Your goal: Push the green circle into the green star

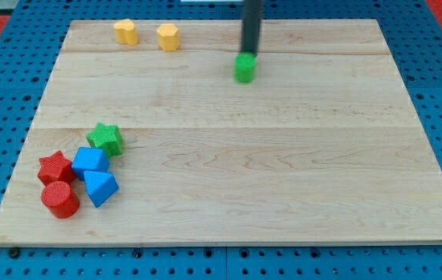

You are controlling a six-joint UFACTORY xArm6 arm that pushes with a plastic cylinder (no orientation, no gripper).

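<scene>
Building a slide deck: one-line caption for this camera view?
My tip sits just above the green circle, far from the green star at the board's lower left.

1. Pale wood-grain bench (283, 171) over blue perforated board (3, 93).
2. Bright green circle (244, 68) and green star (106, 138).
3. Red star (54, 166), red cylinder (60, 199).
4. Two blue blocks (90, 161) (100, 187).
5. Two yellow blocks (126, 32) (168, 36).
6. Dark rod (250, 23).

- We note the green circle (244, 68): a short green cylinder, upright, near the view's top, right of centre
- We note the green star (106, 138): lying flat at the view's lower left, well apart from the circle
</scene>
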